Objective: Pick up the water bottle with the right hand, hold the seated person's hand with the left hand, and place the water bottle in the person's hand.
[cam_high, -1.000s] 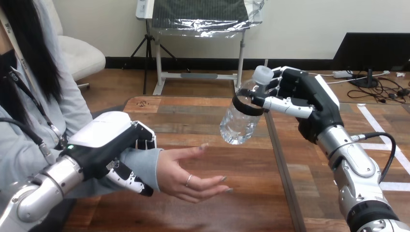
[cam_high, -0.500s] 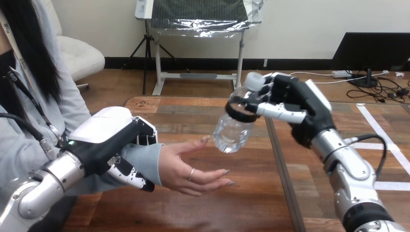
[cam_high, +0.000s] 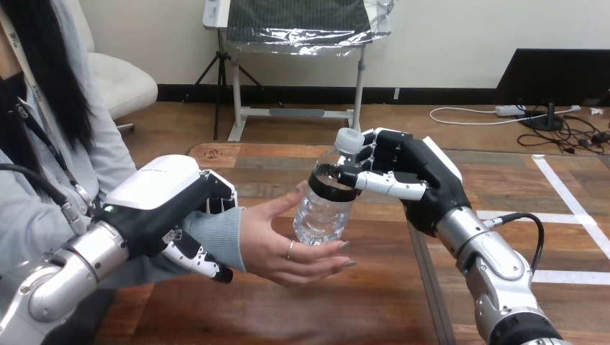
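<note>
**Bottle meeting the open palm**

The right hand (cam_high: 403,176) is gripping the tilted water bottle (cam_high: 324,205) near its neck, its base touching the person's hand (cam_high: 288,248) above the table (cam_high: 360,309). The left hand (cam_high: 169,205) is curling round the person's wrist (cam_high: 219,233)

The bottle (cam_high: 325,201) stood tilted over the table (cam_high: 345,316), its base at the palm of the person's hand (cam_high: 277,244), between thumb and fingers. The right hand (cam_high: 411,172) gripped its neck from the right. The left hand (cam_high: 167,205) wrapped the person's wrist (cam_high: 219,231), left of the bottle.
</note>
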`<state>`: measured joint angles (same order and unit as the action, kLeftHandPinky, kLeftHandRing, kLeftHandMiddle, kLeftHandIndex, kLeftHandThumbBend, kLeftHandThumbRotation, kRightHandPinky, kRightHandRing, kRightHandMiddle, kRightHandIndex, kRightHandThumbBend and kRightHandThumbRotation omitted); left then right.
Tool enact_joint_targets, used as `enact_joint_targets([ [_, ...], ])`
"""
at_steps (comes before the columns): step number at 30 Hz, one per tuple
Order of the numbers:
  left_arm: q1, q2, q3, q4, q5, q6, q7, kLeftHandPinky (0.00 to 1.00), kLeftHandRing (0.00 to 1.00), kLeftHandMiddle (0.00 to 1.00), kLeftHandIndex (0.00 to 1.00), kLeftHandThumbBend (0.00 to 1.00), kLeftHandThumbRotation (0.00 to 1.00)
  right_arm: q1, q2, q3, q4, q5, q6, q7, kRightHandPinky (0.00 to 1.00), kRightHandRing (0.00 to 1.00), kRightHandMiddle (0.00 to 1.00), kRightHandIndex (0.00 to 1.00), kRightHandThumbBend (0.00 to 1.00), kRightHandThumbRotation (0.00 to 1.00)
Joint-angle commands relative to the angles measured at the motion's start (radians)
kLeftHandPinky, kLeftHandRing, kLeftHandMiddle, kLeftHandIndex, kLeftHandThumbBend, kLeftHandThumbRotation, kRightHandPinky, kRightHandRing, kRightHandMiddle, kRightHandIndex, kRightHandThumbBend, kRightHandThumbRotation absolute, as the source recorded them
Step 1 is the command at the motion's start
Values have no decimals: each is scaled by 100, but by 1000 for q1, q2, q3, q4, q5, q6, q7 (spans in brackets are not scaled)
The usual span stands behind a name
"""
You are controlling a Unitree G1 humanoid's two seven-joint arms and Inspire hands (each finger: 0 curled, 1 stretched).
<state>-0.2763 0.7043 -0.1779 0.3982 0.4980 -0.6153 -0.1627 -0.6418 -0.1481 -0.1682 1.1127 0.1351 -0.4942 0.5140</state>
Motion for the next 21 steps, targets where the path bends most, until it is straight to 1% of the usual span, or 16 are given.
enact_joint_targets([
  [1, -80, -3, 46, -86, -43, 2, 1, 23, 29, 36, 36, 90, 0, -23, 12, -4, -23, 10, -33, 2, 31, 38, 44, 46, 72, 0],
  [7, -80, -8, 45, -93, -45, 5, 1, 23, 29, 36, 36, 90, 0, -12, 22, -1, -19, 13, -42, 16, 30, 37, 44, 46, 71, 0],
  [21, -73, -19, 40, -118, -60, 29, -13, 23, 28, 36, 36, 91, 0, 22, 42, 17, -22, -3, -42, 12, 31, 38, 44, 46, 71, 0],
])
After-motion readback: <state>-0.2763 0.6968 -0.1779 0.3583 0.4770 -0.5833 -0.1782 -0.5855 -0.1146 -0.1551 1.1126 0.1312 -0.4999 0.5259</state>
